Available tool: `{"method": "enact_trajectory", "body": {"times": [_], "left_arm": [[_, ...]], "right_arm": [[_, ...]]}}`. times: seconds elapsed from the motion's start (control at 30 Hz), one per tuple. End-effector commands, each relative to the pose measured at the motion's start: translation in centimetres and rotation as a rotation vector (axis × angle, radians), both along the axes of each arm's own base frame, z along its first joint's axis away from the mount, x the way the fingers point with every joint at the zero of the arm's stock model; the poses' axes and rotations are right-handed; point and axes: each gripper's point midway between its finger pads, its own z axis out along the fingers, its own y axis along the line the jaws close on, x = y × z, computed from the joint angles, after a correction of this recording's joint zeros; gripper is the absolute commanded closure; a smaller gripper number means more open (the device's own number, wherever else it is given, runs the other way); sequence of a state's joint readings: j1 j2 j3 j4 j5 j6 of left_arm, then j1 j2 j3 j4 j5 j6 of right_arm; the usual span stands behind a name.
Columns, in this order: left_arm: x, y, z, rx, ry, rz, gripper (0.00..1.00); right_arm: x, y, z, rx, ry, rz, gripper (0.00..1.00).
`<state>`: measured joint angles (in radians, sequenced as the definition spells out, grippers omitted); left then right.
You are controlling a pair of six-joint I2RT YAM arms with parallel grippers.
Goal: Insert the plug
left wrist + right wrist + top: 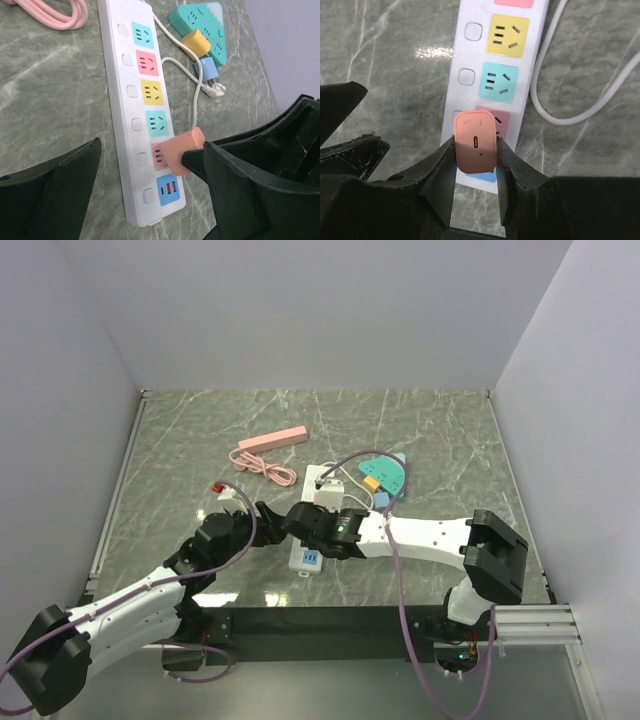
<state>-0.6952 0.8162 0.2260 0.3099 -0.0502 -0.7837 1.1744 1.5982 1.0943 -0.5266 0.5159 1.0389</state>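
A salmon-orange plug [475, 142] is pinched between the fingers of my right gripper [475, 146], which is shut on its sides. The plug [182, 150] sits tilted over the pink socket [157, 156], second from the near end of the white power strip [117, 100]. Its prongs are hidden, so I cannot tell whether they are in the slots. My left gripper [151, 146] is open, held above the table left of the strip and pointing across toward it, without touching it. From above, only my right gripper is over the strip [318, 478], and the plug is hidden there.
A teal triangular socket block [210, 25] lies right of the strip, with a yellow plug [196, 42] and a blue plug [207, 67] beside it. A white cable [195, 100] loops nearby. A pink power strip [275, 440] and its coiled cord [262, 465] lie at the back left.
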Motion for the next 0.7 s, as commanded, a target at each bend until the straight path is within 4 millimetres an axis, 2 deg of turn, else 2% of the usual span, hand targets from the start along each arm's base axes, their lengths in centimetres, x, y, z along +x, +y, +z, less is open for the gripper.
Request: {"method": "enact_trajectory", "body": {"times": [0.0, 0.13, 0.3, 0.5, 0.67], "left_arm": [[-0.5, -0.5, 0.4, -0.041, -0.01, -0.026, 0.12], [-0.6, -0.6, 0.5, -0.051, -0.012, -0.037, 0.12], [-0.9, -0.9, 0.4, -0.058, -0.007, -0.057, 0.12], [-0.9, -0.7, 0.4, -0.05, -0.008, -0.05, 0.12], [-0.8, -0.7, 0.2, -0.046, -0.005, -0.049, 0.12]], "right_arm": [[0.5, -0.6, 1.2, -0.02, -0.051, -0.113, 1.0], [0.4, -0.3, 0.7, -0.032, -0.045, -0.125, 1.0], [0.6, -1.1, 0.0, -0.08, -0.057, -0.156, 1.0], [1.2, -1.3, 0.2, -0.118, -0.084, -0.171, 1.0], [1.8, -1.4, 1.0, -0.108, -0.121, -0.186, 1.0]]}}
